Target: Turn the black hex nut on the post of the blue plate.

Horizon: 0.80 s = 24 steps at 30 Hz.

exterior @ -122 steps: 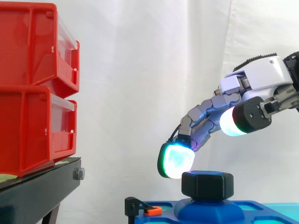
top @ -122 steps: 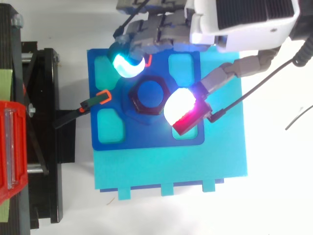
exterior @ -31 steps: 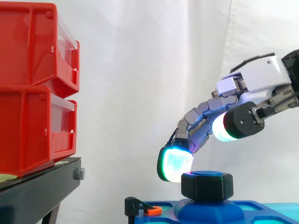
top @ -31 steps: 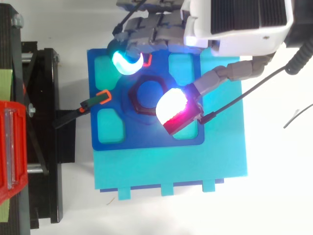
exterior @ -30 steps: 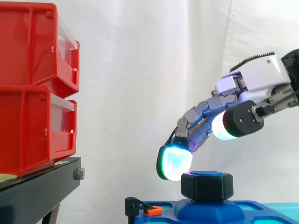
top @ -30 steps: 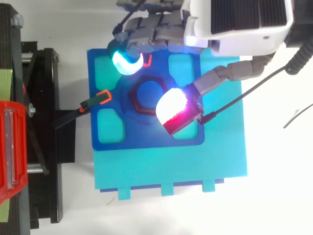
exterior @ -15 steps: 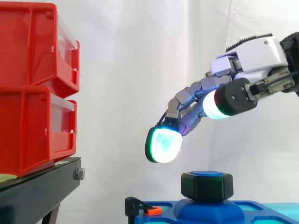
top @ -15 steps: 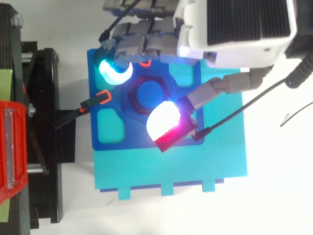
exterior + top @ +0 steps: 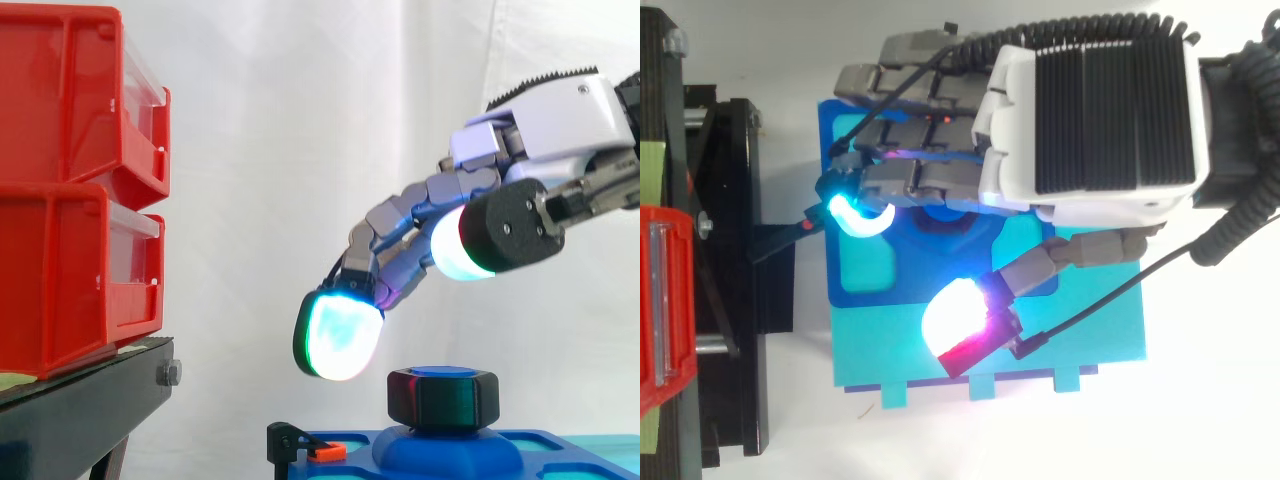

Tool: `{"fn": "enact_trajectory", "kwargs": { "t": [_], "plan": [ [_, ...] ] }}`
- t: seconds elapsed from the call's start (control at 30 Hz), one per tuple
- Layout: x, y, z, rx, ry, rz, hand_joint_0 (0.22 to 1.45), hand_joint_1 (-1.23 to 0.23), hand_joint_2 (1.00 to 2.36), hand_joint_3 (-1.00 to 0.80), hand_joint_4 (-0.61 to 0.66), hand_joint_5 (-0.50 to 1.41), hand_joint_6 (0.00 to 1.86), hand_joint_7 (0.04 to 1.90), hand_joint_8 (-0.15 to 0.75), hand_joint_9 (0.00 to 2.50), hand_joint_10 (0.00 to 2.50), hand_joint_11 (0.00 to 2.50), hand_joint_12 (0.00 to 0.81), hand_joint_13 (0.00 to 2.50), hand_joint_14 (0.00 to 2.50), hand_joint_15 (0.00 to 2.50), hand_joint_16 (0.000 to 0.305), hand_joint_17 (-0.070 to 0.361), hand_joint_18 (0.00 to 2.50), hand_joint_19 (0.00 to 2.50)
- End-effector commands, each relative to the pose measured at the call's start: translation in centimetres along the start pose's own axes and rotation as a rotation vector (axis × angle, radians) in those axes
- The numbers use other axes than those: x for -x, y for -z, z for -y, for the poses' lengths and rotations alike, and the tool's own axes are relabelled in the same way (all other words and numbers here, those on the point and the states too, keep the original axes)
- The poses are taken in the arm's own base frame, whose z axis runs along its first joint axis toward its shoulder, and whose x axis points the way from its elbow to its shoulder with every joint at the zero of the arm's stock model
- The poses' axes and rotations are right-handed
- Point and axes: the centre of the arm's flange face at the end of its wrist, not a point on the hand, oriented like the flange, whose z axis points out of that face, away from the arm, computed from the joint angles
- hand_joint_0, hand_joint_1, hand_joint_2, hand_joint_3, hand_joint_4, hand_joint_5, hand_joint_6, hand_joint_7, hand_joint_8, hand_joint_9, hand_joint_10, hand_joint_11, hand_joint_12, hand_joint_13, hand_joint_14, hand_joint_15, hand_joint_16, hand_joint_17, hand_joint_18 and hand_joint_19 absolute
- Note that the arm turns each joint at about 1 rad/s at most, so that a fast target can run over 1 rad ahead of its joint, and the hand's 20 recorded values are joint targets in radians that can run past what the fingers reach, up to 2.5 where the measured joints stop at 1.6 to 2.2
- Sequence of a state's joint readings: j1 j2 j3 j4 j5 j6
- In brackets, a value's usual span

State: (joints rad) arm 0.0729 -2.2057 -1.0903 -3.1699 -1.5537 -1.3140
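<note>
The black hex nut (image 9: 443, 397) sits on the round post of the blue plate (image 9: 560, 447), with the post's blue top showing in its hole. My hand (image 9: 548, 125) hangs above it, fingers stretched down and to the left, touching nothing. One cyan-green fingertip (image 9: 339, 336) hovers just left of the nut and a little above it. The thumb's white pad (image 9: 462, 246) is higher, over the nut. From the top the hand (image 9: 1095, 115) covers the nut, and the thumb pad (image 9: 958, 322) lies off the blue plate (image 9: 868, 285).
Two stacked red bins (image 9: 72, 190) rest on the black stand (image 9: 85, 412) at the left. A black clamp with an orange tip (image 9: 322, 452) grips the plate's left edge. The plate lies on a cyan base (image 9: 1092, 330).
The hand has lifted from beside the nut and shifted left in the side view. In the top view it has moved down and left over the nut. The nut stays on its post.
</note>
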Motion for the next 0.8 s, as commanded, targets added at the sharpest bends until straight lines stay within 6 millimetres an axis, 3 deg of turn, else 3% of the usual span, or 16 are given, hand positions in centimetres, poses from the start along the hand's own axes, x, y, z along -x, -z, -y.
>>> {"fn": "enact_trajectory", "kwargs": {
  "t": [0.0, 0.77],
  "plan": [
    [-0.98, -0.15, -0.13, -0.004, -0.003, 0.006, 0.52, -0.32, 1.00, -0.50, 0.27, -0.18, 0.50, 0.75, 0.262, 0.45, 0.00, 0.00, 0.234, 0.28, 0.00, 0.00, 0.024, 0.054, 0.08, 0.20],
    [-1.33, 0.08, -0.06, -0.007, -0.001, -0.017, 0.52, -0.32, 1.00, -0.50, 0.27, -0.18, 0.50, 0.76, 0.262, 0.45, 0.00, 0.00, 0.235, 0.28, 0.00, 0.00, 0.024, 0.054, 0.08, 0.20]
  ]
}}
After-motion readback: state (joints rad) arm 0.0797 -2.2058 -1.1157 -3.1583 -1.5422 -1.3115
